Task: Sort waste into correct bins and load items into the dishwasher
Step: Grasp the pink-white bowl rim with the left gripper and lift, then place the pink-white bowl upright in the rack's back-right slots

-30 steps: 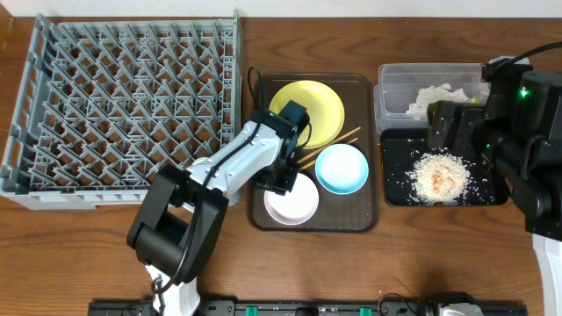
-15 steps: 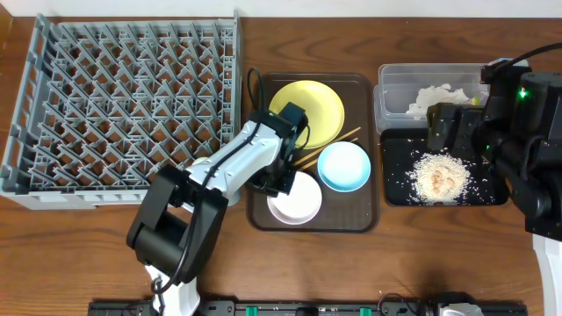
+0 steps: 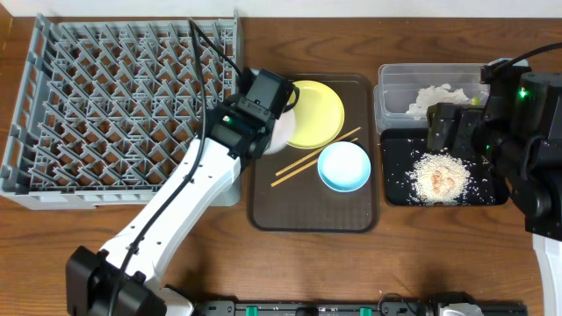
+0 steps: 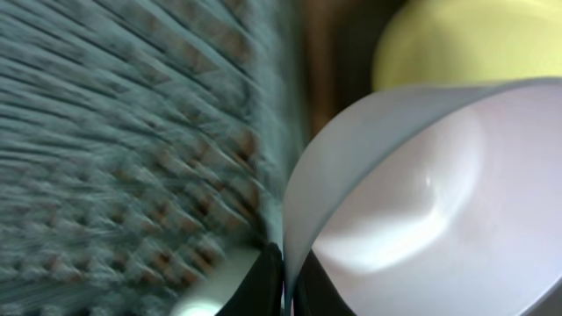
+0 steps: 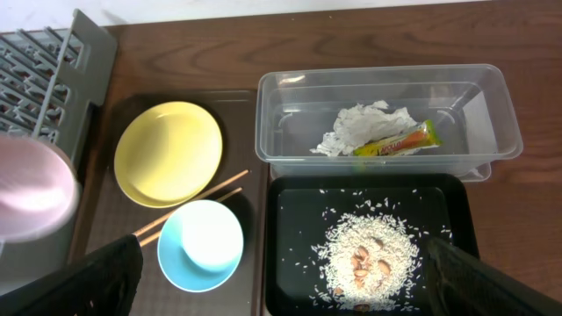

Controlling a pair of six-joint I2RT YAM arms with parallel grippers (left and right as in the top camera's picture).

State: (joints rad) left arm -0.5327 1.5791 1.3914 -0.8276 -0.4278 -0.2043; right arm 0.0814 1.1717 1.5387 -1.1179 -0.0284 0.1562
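Cannot resolve pegs of the dish rack point(image 4: 132, 132) through left wrist blur, lose the white bowl point(image 4: 421, 202) past that view's right and bottom edges, and overhead find it largely hidden under the left end effector point(image 3: 273, 118).

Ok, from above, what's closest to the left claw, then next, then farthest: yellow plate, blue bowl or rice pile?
From the left claw:
1. Yellow plate, just beside it on the brown tray.
2. Blue bowl, farther along the same tray.
3. Rice pile, far off in the black tray.
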